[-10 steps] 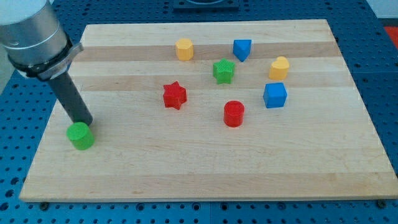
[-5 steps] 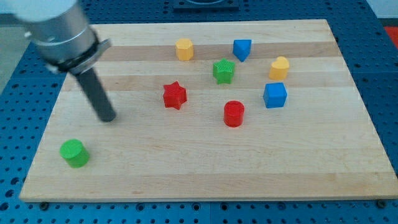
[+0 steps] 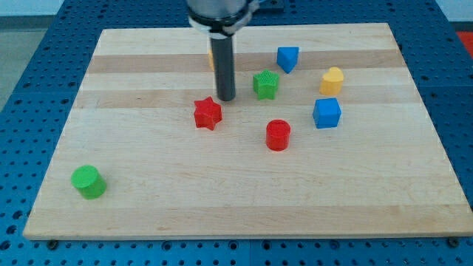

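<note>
My tip rests on the wooden board, touching nothing: red star block just below-left, green star block right; no jaws present.

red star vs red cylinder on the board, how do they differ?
Shape: the red star has pointed arms; the red cylinder is round with a flat top.
Place: the star sits further toward the view's left and a little higher; the cylinder lies lower and to the view's right, near the blue cube.
Nearness: my tip stands just above and right of the star, apart from it; the cylinder is farther off.
Shared: both red, both standing free on the wooden board.
</note>
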Controlling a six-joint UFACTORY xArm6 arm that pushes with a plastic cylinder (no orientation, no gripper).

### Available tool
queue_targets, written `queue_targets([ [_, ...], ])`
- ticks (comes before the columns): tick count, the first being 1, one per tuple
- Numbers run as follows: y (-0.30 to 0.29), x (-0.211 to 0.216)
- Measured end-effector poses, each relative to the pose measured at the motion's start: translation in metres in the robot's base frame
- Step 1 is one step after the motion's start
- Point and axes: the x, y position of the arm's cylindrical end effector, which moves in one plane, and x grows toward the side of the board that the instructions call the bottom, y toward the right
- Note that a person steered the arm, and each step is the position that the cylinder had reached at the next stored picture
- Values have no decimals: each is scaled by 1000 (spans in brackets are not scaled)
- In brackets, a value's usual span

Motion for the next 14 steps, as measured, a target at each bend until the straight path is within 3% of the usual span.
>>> queue_targets([
  [2,19,4],
  [5,-66,39],
  [12,-145,96],
  [13,-116,77],
  [14,-41,38],
])
